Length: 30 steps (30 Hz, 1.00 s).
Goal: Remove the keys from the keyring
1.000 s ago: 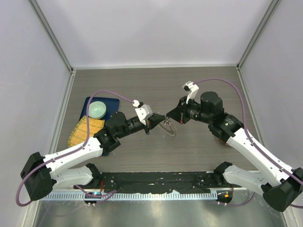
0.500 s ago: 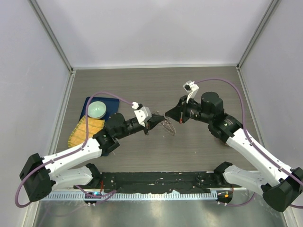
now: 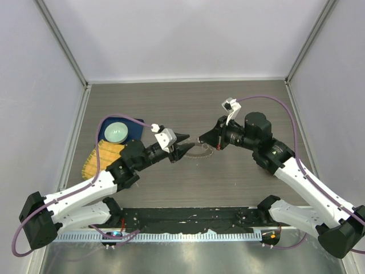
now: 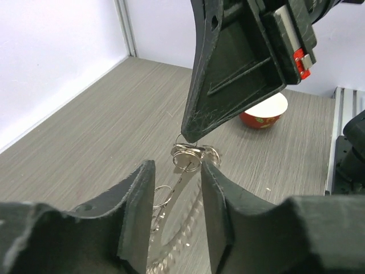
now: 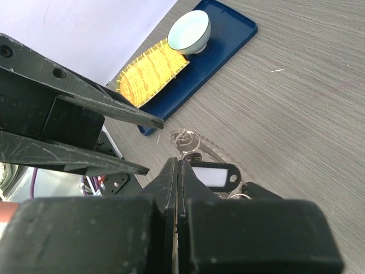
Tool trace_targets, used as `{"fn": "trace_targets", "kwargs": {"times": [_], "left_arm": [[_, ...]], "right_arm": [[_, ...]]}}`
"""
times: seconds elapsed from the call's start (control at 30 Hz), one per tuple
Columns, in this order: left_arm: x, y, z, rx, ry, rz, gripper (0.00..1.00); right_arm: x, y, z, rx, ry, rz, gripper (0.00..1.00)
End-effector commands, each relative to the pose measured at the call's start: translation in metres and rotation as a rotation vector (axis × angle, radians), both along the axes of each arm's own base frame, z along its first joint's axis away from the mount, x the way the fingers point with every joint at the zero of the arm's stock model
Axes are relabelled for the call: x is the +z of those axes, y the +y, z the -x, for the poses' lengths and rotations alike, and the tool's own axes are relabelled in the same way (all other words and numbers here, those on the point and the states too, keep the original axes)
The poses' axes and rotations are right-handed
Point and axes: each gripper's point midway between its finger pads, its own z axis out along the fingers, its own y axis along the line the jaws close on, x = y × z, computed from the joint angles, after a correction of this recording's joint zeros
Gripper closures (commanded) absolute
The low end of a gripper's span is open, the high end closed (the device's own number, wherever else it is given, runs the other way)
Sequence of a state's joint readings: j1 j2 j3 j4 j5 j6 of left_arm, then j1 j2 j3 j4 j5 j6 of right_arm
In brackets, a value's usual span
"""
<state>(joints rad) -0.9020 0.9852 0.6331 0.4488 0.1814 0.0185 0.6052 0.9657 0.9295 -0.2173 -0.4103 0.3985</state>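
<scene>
left wrist, not top external: right claw [image 4: 187,136] tight on keyring [image 4: 181,235]; left claw [image 4: 178,169] parted

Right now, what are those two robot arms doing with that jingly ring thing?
They are trying to get the keys off the keyring. The right hand is shut, pinching the top of the bunch above the table. The left hand is open, its fingers pointing at the keys but not gripping them. No key looks free yet.
</scene>
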Motion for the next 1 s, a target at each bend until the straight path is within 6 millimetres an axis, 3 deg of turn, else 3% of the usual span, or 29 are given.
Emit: {"fn": "trace_targets", "kwargs": {"times": [0.0, 0.2, 0.37, 0.53, 0.63, 0.77, 0.97], "left_arm": [[0.018, 0.008, 0.002, 0.023, -0.01, 0.037, 0.54], [0.022, 0.004, 0.001, 0.023, 0.098, 0.008, 0.5], [0.033, -0.006, -0.001, 0.038, 0.333, 0.172, 0.55], [0.043, 0.008, -0.011, 0.141, 0.497, 0.384, 0.54], [0.049, 0.015, -0.009, 0.147, 0.494, 0.423, 0.51], [0.04, 0.013, -0.012, 0.157, 0.476, 0.379, 0.49], [0.03, -0.01, -0.002, 0.037, 0.423, 0.286, 0.47]], "right_arm": [[0.026, 0.004, 0.002, 0.014, -0.066, -0.075, 0.99], [0.023, 0.004, 0.002, -0.002, -0.06, -0.073, 0.99], [0.028, 0.003, -0.005, -0.047, -0.063, -0.093, 0.99], [0.032, 0.002, -0.012, -0.086, -0.062, -0.106, 0.99], [0.037, 0.001, -0.018, -0.119, -0.065, -0.112, 0.99], [0.042, 0.003, -0.023, -0.134, -0.055, -0.123, 0.99], [0.049, 0.003, -0.029, -0.168, -0.056, -0.15, 0.99]]}}
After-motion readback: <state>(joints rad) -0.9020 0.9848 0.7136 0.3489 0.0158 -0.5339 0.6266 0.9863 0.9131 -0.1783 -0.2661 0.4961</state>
